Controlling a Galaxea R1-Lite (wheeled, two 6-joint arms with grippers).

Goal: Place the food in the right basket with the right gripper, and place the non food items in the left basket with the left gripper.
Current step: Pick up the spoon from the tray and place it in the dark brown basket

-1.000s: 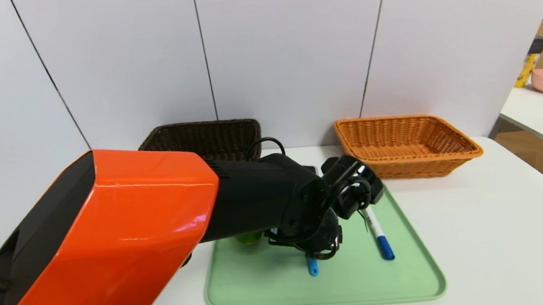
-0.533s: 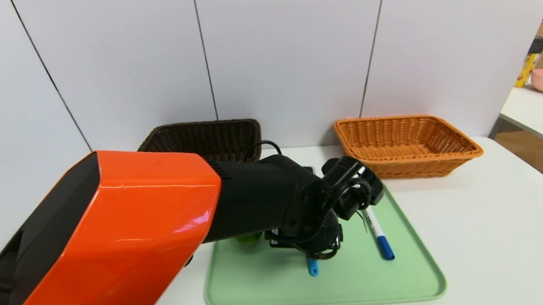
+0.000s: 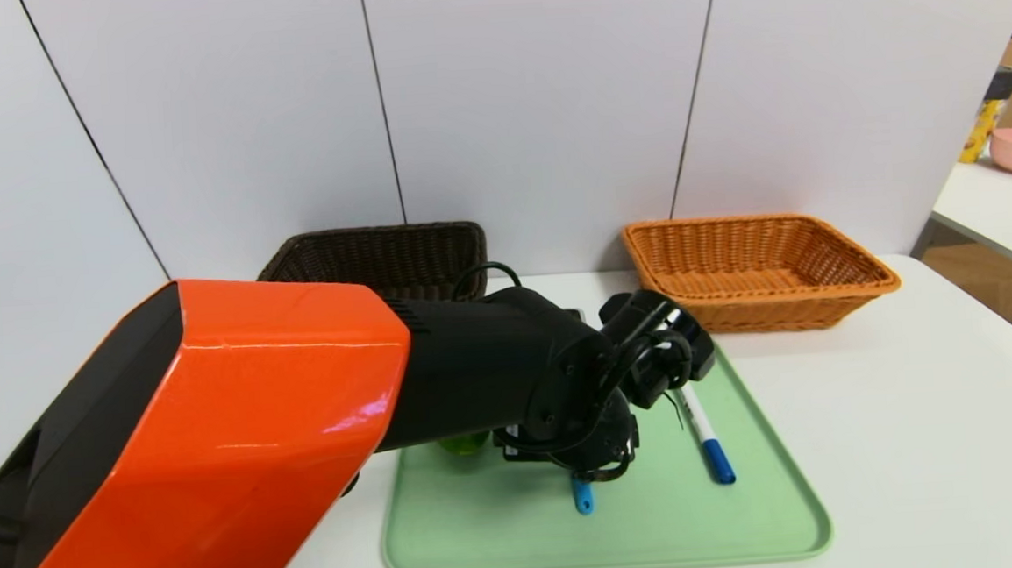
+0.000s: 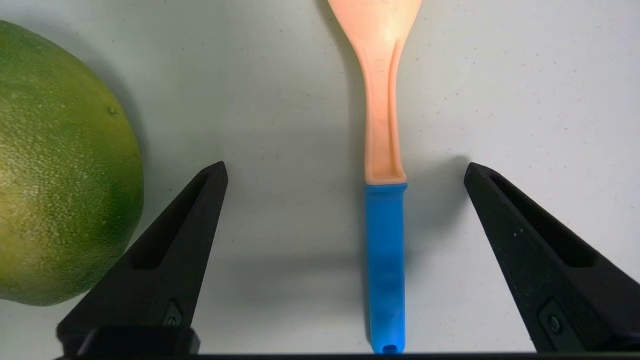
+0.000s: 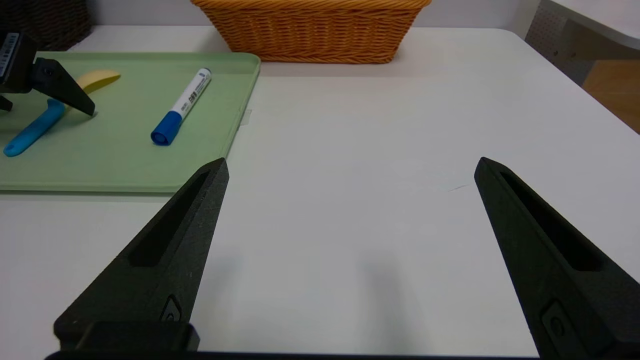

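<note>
The left basket [image 3: 381, 258], dark brown wicker, stands at the bench's [image 3: 919, 434] far edge toward the left; what shows of its inside above the arm holds nothing, the rest is hidden. The right basket [image 3: 755, 269], orange-tan, stands at the far edge toward the right and is empty. Between them and nearer the front edge lies a pale green tray [image 3: 503, 530], and all three loose things are on it.

The lime [image 4: 55, 170] sits on the tray's left part, mostly hidden behind the arm in the head view. The spoon-spatula [image 4: 384, 200] lies mid-tray, its blue handle toward the front edge. The marker [image 3: 702, 434] lies on the tray's right part, blue cap toward the front edge, apart from the spatula.

The left claw [image 4: 345, 172] hangs low over the tray with its fingers [image 4: 175, 240] wide apart, one on each side of the spatula where head meets handle, touching neither it nor the lime just beside. The right claw [image 5: 350, 167] hovers over bare bench right of the tray, also spread wide and holding nothing.

Against the picture half a second back, the left arm and claw have barely shifted, and the spatula, marker, lime and both baskets lie where they did.
</note>
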